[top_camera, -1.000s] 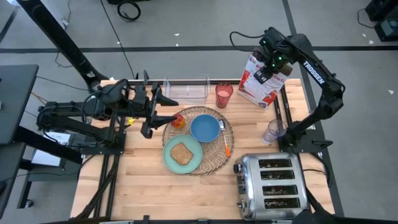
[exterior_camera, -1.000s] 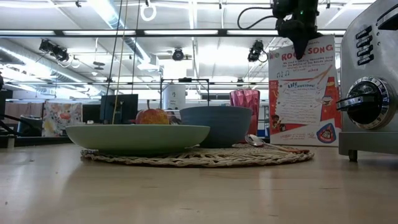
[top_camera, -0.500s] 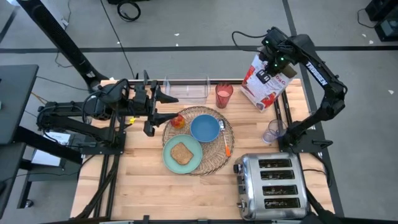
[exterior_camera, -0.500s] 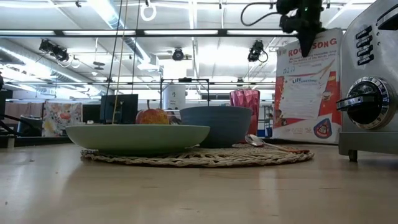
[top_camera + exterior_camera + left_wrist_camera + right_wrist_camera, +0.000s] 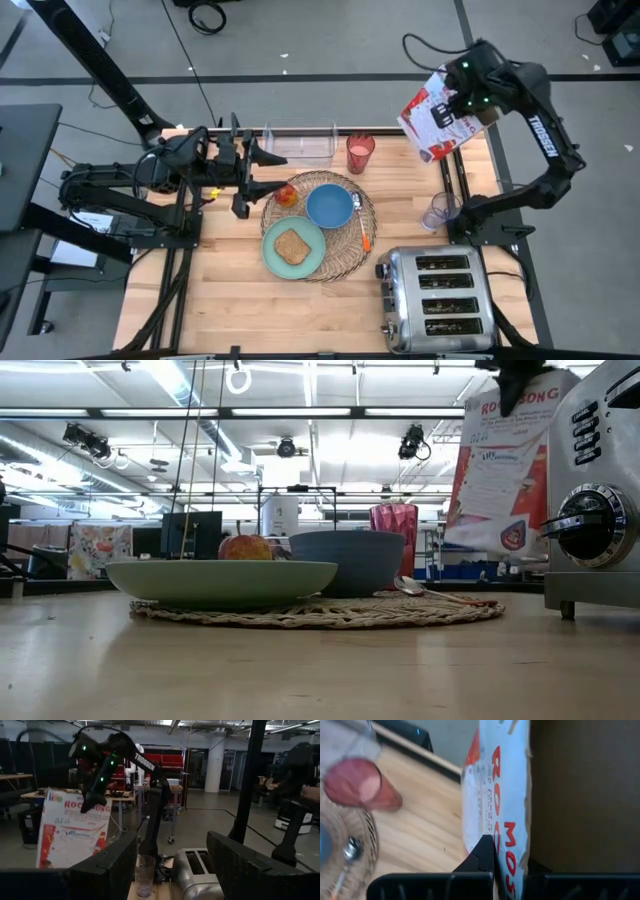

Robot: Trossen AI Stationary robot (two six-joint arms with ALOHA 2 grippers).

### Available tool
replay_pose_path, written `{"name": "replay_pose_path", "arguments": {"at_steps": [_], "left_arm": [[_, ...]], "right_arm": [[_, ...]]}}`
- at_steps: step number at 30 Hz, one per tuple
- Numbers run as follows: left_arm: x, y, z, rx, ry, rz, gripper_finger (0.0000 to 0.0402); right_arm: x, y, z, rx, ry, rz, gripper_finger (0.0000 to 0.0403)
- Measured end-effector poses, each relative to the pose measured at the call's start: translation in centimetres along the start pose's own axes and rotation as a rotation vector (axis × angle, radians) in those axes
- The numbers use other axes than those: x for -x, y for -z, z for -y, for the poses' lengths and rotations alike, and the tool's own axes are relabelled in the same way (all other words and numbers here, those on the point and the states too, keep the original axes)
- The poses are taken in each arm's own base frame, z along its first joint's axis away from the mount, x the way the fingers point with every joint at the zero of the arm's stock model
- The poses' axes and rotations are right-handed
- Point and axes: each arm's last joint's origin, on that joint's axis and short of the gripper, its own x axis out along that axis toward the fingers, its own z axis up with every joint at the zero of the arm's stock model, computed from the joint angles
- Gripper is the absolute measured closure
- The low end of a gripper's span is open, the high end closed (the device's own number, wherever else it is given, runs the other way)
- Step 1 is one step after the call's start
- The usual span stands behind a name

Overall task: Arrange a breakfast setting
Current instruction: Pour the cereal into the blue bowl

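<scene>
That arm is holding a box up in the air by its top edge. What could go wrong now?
1. The right gripper pinches the cereal box only at its top edge, and the box hangs tilted. It might slip and drop.
2. The red cup and a clear glass stand on the table near the box's path. A low swing could tip them.
3. The left gripper waits with part-open jaws high above the table. A careless move down could nudge the apple.

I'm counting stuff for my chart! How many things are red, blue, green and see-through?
Red: 3, the cup, apple, and box held up by the right gripper
Blue: 1, bowl
Green: 1, plate
See-through: 2, tub, glass
Total: 7
</scene>
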Motion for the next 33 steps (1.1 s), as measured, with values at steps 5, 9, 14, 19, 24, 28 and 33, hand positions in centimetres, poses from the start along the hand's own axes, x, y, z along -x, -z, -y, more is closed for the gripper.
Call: {"name": "replay_pose_path", "arguments": {"at_steps": [5, 9, 14, 19, 24, 28, 33], "left_arm": [[0.0, 0.0, 0.0, 0.028, 0.000, -0.001, 0.0159], [0.0, 0.0, 0.0, 0.058, 0.000, -0.003, 0.0159], [0.0, 0.4, 0.0, 0.071, -0.003, -0.038, 0.0159], [0.1, 1.2, -0.1, 0.077, -0.011, -0.129, 0.0159], [0.2, 2.2, -0.1, 0.101, -0.029, -0.228, 0.0159], [0.5, 3.1, -0.2, 0.127, -0.044, -0.321, 0.0159], [0.9, 4.1, -0.3, 0.155, -0.082, -0.436, 0.0159]], "right_arm": [[2.5, -0.4, 0.5, -0.071, -0.015, 0.101, 0.0402], [4.5, -1.0, 0.7, -0.106, -0.034, 0.190, 0.0402], [7.3, -1.7, 0.8, -0.125, -0.079, 0.312, 0.0402], [9.2, -2.4, 0.4, -0.124, -0.171, 0.402, 0.0402], [9.9, -3.0, -0.8, -0.117, -0.331, 0.490, 0.0402], [10.4, -3.4, -2.0, -0.086, -0.435, 0.536, 0.0403], [10.8, -3.7, -3.7, -0.036, -0.543, 0.549, 0.0403]]}}
